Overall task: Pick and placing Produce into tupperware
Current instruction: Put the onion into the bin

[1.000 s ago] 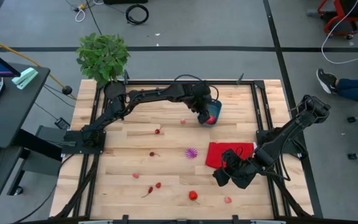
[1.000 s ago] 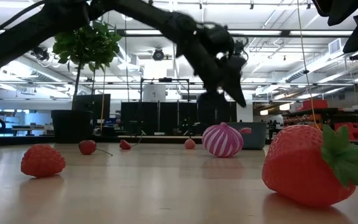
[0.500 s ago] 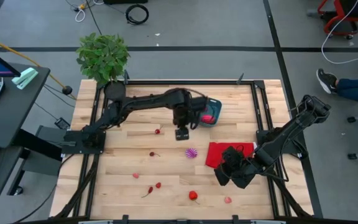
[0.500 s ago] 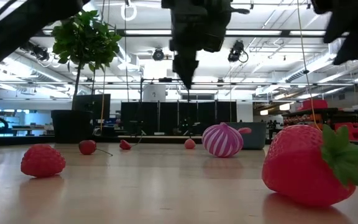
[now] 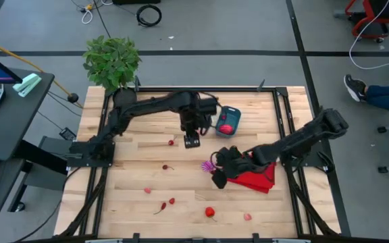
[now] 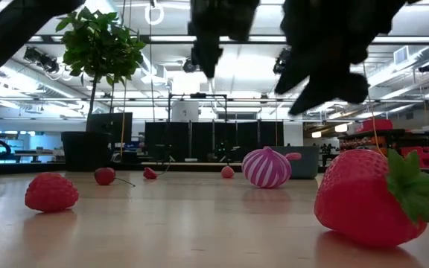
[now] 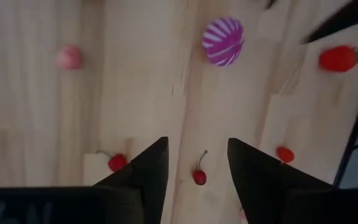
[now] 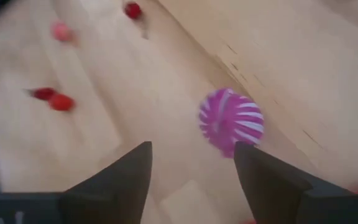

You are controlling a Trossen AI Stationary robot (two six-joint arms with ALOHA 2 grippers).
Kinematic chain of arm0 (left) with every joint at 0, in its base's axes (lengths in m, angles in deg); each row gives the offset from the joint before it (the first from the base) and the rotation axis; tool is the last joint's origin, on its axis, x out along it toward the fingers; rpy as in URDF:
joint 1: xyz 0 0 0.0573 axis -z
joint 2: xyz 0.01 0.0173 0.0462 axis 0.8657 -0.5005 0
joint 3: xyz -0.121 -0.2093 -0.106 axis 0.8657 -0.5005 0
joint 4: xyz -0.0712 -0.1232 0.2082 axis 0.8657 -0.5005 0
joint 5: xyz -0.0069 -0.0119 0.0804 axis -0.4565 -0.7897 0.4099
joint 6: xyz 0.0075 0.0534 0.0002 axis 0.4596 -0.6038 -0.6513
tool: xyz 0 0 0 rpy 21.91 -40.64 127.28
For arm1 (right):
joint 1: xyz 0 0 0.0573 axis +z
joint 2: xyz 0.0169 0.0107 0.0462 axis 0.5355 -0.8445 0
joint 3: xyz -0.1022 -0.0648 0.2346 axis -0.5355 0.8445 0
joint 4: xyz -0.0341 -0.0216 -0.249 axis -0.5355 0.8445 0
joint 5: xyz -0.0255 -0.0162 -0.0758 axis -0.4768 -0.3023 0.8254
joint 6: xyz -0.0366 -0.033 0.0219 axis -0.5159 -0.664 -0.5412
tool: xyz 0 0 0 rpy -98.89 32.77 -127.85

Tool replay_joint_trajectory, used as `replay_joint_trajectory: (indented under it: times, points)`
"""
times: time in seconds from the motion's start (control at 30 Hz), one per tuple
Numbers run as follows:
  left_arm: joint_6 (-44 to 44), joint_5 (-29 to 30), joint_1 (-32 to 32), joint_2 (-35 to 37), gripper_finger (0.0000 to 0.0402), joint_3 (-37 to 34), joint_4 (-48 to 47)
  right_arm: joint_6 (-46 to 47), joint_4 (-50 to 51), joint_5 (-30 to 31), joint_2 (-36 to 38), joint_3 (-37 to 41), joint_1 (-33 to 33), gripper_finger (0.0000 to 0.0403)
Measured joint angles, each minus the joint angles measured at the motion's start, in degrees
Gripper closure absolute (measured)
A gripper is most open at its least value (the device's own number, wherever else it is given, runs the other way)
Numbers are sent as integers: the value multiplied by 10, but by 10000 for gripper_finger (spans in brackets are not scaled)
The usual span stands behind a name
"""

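Observation:
The blue tupperware point(image 5: 227, 120) stands at the table's far middle with two red pieces point(image 5: 226, 128) inside. My left gripper point(image 5: 192, 142) hangs open above the table, just left of the tub; its wrist view shows cherries point(image 7: 199, 177) below it. My right gripper point(image 5: 218, 179) is open and reaches over the red cloth point(image 5: 254, 178), with the striped purple piece point(image 8: 230, 121) just ahead of its fingers and untouched. Other produce lies loose on the wood: a strawberry point(image 5: 210, 212), cherries point(image 5: 171, 142) and pink pieces point(image 5: 247, 217).
A potted plant point(image 5: 112, 62) stands at the far left corner. Black frame rails point(image 5: 102, 135) run along the table's sides. In the low view a big strawberry point(image 6: 371, 195) sits close to the camera, with the purple piece point(image 6: 267, 167) farther back.
My left gripper has swung away from above the tupperware toward the table's left and near side, and two red pieces stay in the tub. My right gripper has moved from the near right toward the left, over the red cloth, up to the purple piece.

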Motion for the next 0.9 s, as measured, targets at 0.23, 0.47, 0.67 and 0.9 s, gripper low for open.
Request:
replay_joint_trajectory:
  times: [0.23, 0.47, 0.67, 0.9]
  points:
    - [16, 0, -38, 90, 257, 1, 0, -56, -21, -11, -49, 0, -34, 133]
    - [45, -1, -70, 161, 273, 1, 0, -111, -108, -33, -88, 0, -52, 125]
    - [46, 0, -91, 207, 280, 1, 0, -111, -102, -32, -121, 0, -59, 128]
    - [45, 1, -116, 238, 279, 1, 0, -105, -104, -30, -133, 0, -59, 128]
